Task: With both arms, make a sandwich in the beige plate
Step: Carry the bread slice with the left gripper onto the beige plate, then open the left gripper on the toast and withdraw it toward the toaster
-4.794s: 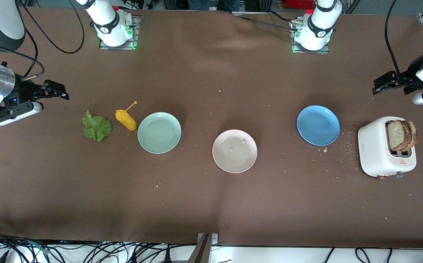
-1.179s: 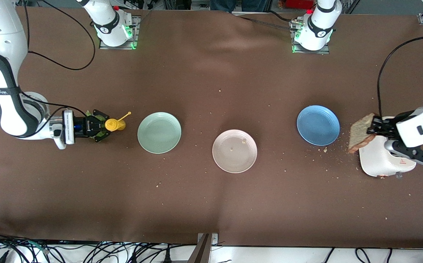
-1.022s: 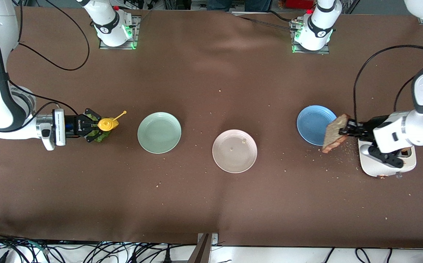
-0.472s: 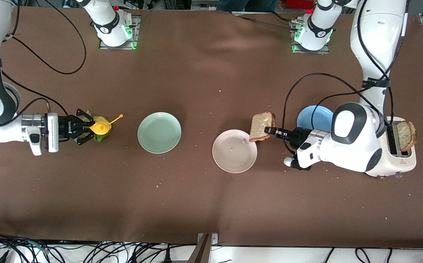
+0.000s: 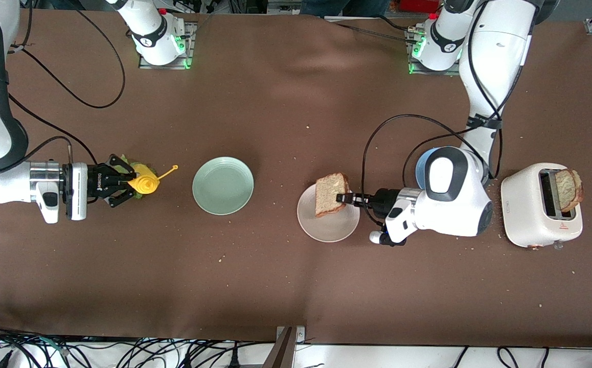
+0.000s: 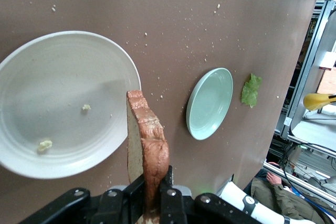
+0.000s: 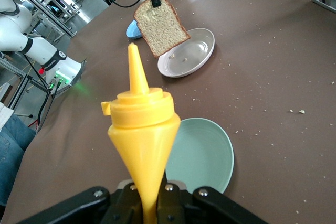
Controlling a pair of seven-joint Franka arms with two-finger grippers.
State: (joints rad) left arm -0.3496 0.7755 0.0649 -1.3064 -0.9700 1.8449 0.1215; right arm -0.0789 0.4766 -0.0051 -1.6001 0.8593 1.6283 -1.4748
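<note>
Beige plate [image 5: 326, 230] sits mid-table, nearer the front camera than the mint-green plate [image 5: 223, 185] beside it; a few crumbs on its surface. Bread slice [image 5: 331, 194] hangs on edge over the plate's rim, not lying on it, pinched at one crust by the left gripper [image 5: 349, 199], jaws closed on it. Second slice [image 5: 567, 189] stands in the white toaster [image 5: 531, 214] at the left arm's end. Blue plate [image 5: 420, 166] mostly hidden under the left arm. Right gripper [image 5: 122, 182] holds the yellow mustard bottle [image 5: 145, 182] clamped, over the lettuce leaf [image 6: 251, 90].
</note>
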